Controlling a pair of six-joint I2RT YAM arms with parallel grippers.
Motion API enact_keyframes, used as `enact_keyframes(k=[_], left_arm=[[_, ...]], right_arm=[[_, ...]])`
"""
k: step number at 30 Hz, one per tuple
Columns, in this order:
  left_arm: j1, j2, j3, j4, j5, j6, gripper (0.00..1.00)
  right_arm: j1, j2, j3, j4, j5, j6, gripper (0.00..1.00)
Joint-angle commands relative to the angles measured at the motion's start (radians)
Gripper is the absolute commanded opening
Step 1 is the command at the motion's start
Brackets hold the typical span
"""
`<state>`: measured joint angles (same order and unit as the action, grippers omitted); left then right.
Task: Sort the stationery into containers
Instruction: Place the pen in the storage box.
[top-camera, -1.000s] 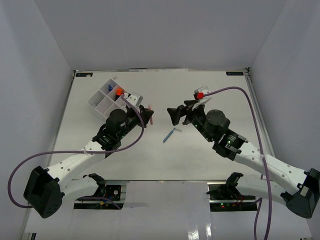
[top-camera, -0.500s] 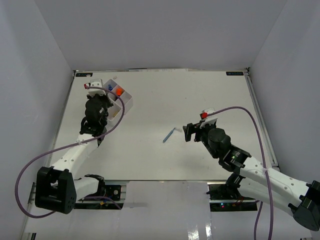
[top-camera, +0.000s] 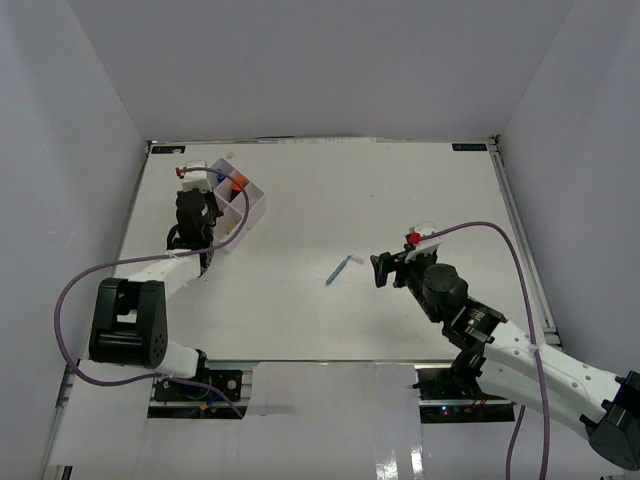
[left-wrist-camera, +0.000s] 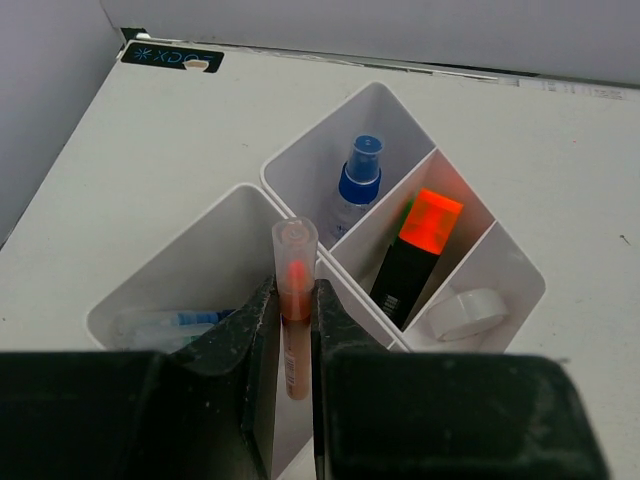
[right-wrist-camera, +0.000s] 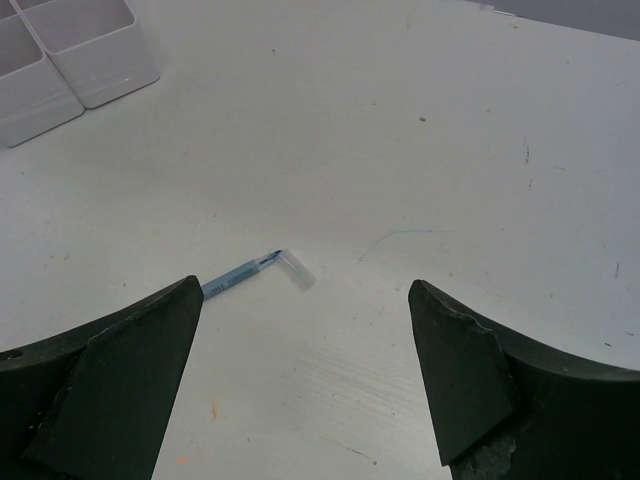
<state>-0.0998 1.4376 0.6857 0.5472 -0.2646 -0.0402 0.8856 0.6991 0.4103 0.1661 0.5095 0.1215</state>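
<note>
Left gripper (left-wrist-camera: 293, 325): clamped narrow on the pink pen (left-wrist-camera: 294, 262), one finger (left-wrist-camera: 250, 335) against each side of the barrel.
Pink pen: stood upright at frame centre of the left wrist view, clear cap uppermost, lower end in view between the fingers.
Beneath the pen: hung over the inner wall of the tray (left-wrist-camera: 300, 140), at the edge of the left compartment.
Tray, left compartment: held a binned blue pen (left-wrist-camera: 175, 320) lying flat along the bottom.
Tray, top compartment: held the blue-capped bottle (left-wrist-camera: 352, 190), leaning on the wall.
Tray, middle-right compartment: held the orange highlighter (left-wrist-camera: 415, 255), cap up; a sliver of green showed behind it, too hidden to name.
Tray, lower-right compartment: held the tape ring (left-wrist-camera: 470, 310), lying flat.
Tray in top view: sat at upper left of the table (top-camera: 400, 200), with the left gripper (top-camera: 195, 208) over its near-left side.
Right gripper (right-wrist-camera: 305, 330): fingers (right-wrist-camera: 110, 390) spread wide, nothing between them.
Loose blue pen (right-wrist-camera: 240, 276): lay flat on the table just beyond the open fingers, clear cap bent off to its right end, touching neither finger.
Loose blue pen in top view (top-camera: 338, 270): lay near frame centre, just left of the right gripper (top-camera: 385, 268), well apart from the tray (top-camera: 250, 205).
</note>
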Motion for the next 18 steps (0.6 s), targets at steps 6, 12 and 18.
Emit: enact_keyframes(k=[6, 12, 18], left_arm=[[0.012, 0.004, 0.020, -0.003, 0.016, 0.013, 0.41], [0.014, -0.017, 0.026, -0.052, 0.038, -0.009, 0.55], [0.014, -0.060, 0.046, -0.141, 0.044, -0.030, 0.66]], right_arm=[[-0.008, 0.008, -0.008, 0.070, -0.008, -0.014, 0.90], [-0.010, 0.007, -0.010, 0.070, -0.006, -0.014, 0.90], [-0.010, 0.000, -0.011, 0.066, 0.004, -0.016, 0.90]])
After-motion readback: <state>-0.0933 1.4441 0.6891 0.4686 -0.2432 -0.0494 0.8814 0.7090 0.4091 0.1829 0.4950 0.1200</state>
